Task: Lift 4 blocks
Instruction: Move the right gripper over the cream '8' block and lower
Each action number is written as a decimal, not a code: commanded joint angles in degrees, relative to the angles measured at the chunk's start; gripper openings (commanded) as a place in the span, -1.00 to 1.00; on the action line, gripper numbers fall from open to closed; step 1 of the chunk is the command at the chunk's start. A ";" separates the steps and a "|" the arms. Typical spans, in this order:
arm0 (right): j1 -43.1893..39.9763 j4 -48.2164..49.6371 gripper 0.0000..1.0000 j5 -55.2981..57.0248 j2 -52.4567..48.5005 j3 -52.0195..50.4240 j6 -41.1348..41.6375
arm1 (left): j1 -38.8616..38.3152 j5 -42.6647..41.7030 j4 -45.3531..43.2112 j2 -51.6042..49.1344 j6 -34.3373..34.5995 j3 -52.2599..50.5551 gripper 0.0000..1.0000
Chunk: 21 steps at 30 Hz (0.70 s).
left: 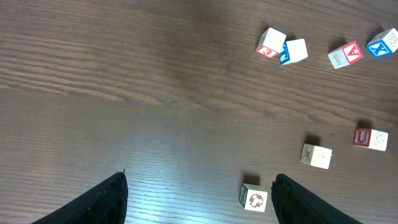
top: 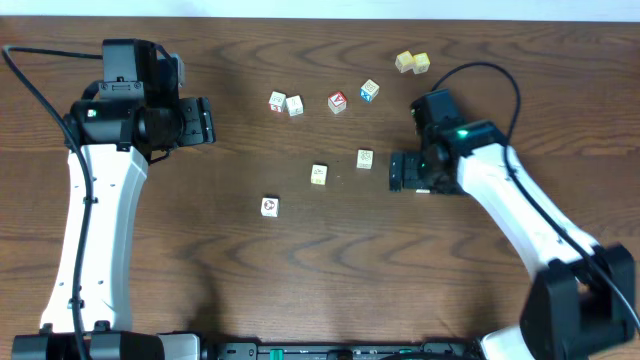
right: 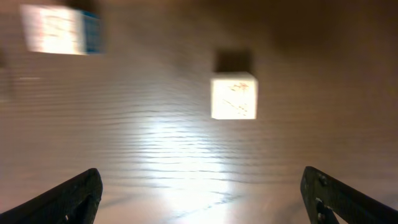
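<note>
Small cream blocks lie on the dark wooden table. One with a reddish-brown ring (top: 269, 206) is nearest the front; in the left wrist view this ring block (left: 254, 198) shows just inside the right finger. Two more cream blocks (top: 318, 174) (top: 365, 158) sit mid-table. A pair of cream cubes (top: 277, 101) (top: 294, 105) lies further back. My left gripper (top: 208, 122) (left: 199, 196) hangs open and empty, high and left of the blocks. My right gripper (top: 393, 172) (right: 208, 199) is open and empty, just right of a cream block (right: 234, 95).
A red-faced cube (top: 337, 101) and a blue-faced cube (top: 369, 91) sit at the back. Two yellow cubes (top: 412, 62) lie further back right. A blurred block with a blue side (right: 56, 29) shows far left in the right wrist view.
</note>
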<state>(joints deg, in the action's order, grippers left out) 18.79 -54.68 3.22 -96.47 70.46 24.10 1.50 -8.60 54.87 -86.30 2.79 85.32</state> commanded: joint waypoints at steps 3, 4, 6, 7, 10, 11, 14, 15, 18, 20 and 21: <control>-0.35 0.28 0.86 6.34 -3.34 0.72 6.45 | 0.20 0.52 -0.04 0.00 -0.13 0.79 0.49; -0.55 0.70 0.83 6.34 -3.85 0.72 5.84 | 0.20 0.52 -0.04 0.00 -0.13 0.79 0.49; -1.16 1.46 0.71 6.12 -5.40 0.70 2.51 | 0.20 0.52 -0.04 0.00 -0.13 0.79 0.49; -1.44 1.62 0.64 5.92 -5.99 0.70 1.29 | 0.20 0.52 -0.04 0.00 -0.13 0.79 0.49; -2.51 2.64 0.49 5.42 -7.85 0.70 -2.05 | 0.20 0.52 -0.04 0.00 -0.13 0.79 0.48; -2.93 3.04 0.50 5.31 -8.35 0.68 -2.67 | 0.20 0.52 -0.07 0.00 -0.13 0.79 0.49; -4.39 5.05 0.47 2.21 -9.53 0.68 -7.96 | 0.20 0.52 -0.04 0.00 -0.13 0.79 0.49; -4.92 5.70 0.46 0.68 -9.64 0.68 -9.53 | 0.20 0.52 -0.07 0.00 -0.13 0.79 0.49; -6.56 7.41 0.42 -3.69 -9.64 0.68 -13.60 | 0.20 0.52 -0.04 0.00 -0.13 0.79 0.49; -7.56 8.00 0.34 -5.44 -9.66 0.66 -14.99 | 0.20 0.52 -0.04 0.00 -0.13 0.79 0.49; -7.93 8.17 0.26 -5.70 -9.75 0.57 -14.99 | 0.20 0.52 -0.07 0.00 -0.13 0.79 0.49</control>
<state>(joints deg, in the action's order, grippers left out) 12.53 -46.89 1.85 -106.04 70.46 14.31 1.50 -8.60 54.87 -86.30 2.79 85.32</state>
